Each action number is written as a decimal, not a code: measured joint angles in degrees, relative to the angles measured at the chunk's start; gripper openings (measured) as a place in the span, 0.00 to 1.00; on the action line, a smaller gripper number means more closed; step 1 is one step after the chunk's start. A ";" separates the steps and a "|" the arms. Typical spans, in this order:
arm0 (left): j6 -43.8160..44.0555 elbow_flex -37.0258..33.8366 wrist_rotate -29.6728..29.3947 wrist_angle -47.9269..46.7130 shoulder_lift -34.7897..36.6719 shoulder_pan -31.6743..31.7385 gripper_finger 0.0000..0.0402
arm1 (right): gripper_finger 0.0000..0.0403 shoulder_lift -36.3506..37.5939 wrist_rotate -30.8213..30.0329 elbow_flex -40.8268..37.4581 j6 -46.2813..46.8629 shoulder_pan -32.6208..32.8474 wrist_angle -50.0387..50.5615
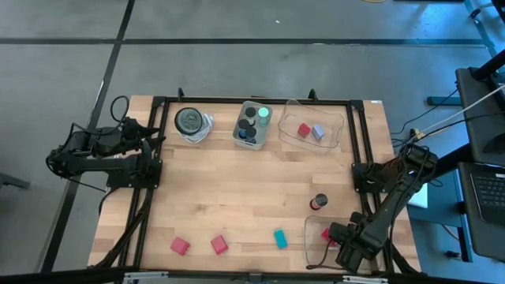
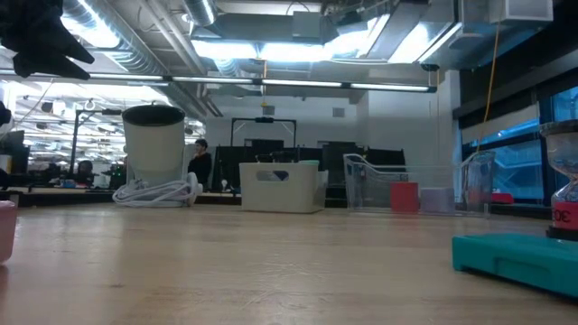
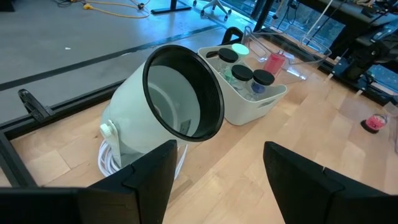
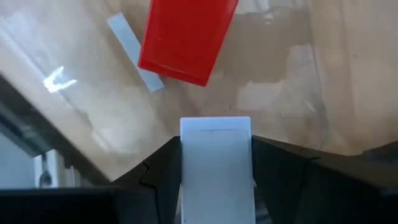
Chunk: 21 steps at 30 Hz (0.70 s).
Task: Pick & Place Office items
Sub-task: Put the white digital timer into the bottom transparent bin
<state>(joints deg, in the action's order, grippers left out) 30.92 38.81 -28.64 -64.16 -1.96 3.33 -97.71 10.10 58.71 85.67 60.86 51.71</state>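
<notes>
While the right gripper (image 4: 216, 186), low in the high view's lower right, clamps a pale white rectangular block (image 4: 216, 163) over the clear plastic tray (image 1: 312, 237), releasing it could knock the red block (image 4: 185, 38) there.

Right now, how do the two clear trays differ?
The far clear tray holds a red block and a lavender block, with no arm near; the near clear tray shows one red block and has the right gripper, gripping a white block, over it. Both are transparent.
</notes>
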 joint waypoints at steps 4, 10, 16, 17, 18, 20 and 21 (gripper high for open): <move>0.00 0.00 0.00 0.00 -0.02 0.01 0.59 | 0.42 0.16 0.01 -2.34 0.04 -0.06 -2.64; 0.01 0.00 0.00 -0.02 -0.01 0.01 0.59 | 0.43 0.04 -0.15 -2.69 -1.47 -0.57 -3.20; 0.00 0.00 0.00 -0.01 -0.01 0.00 0.59 | 0.44 0.02 -0.16 -2.72 -1.01 -1.07 -3.24; 0.00 0.00 0.00 0.00 -0.02 0.00 0.59 | 0.44 0.02 -0.15 -2.72 -0.58 -1.20 -3.23; 0.00 0.00 0.00 -0.02 -0.01 -0.01 0.59 | 0.44 0.02 -0.03 -2.72 -0.13 -1.36 -3.15; 0.00 0.00 0.00 0.00 0.00 0.01 0.59 | 0.46 0.02 0.47 -2.72 0.58 -1.61 -3.11; 0.00 0.00 0.00 -0.02 -0.01 -0.01 0.59 | 0.47 0.02 0.87 -2.72 0.70 -1.74 -3.09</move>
<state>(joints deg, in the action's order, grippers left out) 30.92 38.81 -28.64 -64.18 -1.97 3.31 -97.69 10.97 55.99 86.37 59.12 48.62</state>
